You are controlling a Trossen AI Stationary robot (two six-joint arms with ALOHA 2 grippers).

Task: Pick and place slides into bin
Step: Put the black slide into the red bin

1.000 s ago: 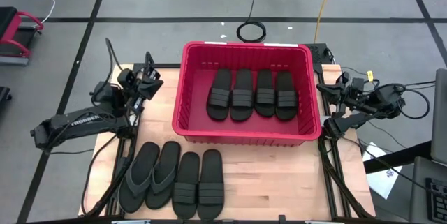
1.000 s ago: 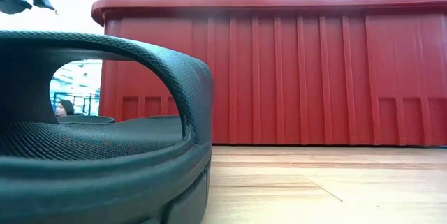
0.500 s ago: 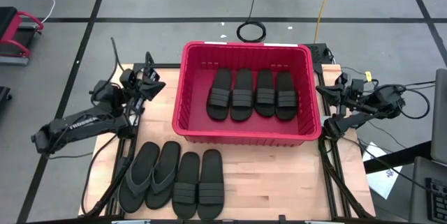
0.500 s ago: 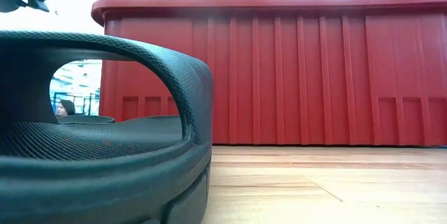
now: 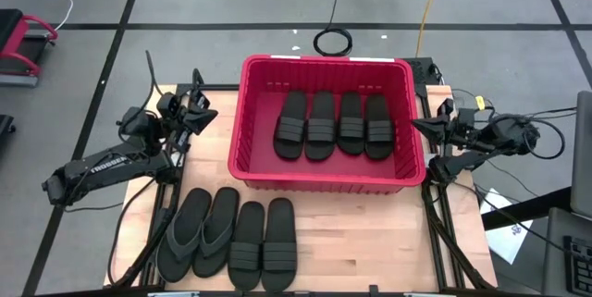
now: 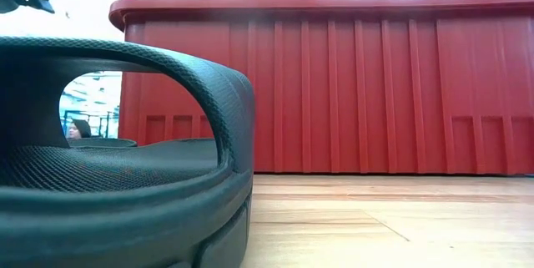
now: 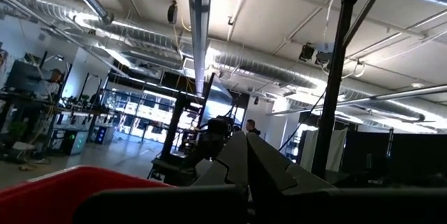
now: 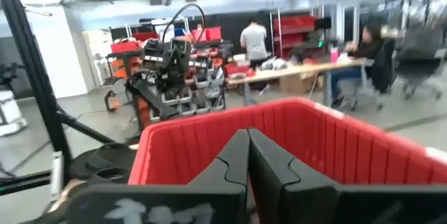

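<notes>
Slides lie in two groups: four rest side by side in the red bin (image 5: 250, 163), and four slides (image 5: 227, 237) wait on the table just in front of it. The left gripper (image 5: 205, 112) and right gripper (image 5: 416, 125) hang beside the bin, one on each side, fingers pressed together, holding nothing. The table slides touch, so a grab might catch two at once.

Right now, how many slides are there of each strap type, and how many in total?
Wide-band slides: 6, four in the bin at, two on the table at.
Thong slides: 2, on the table at.
Total: 8.
</notes>
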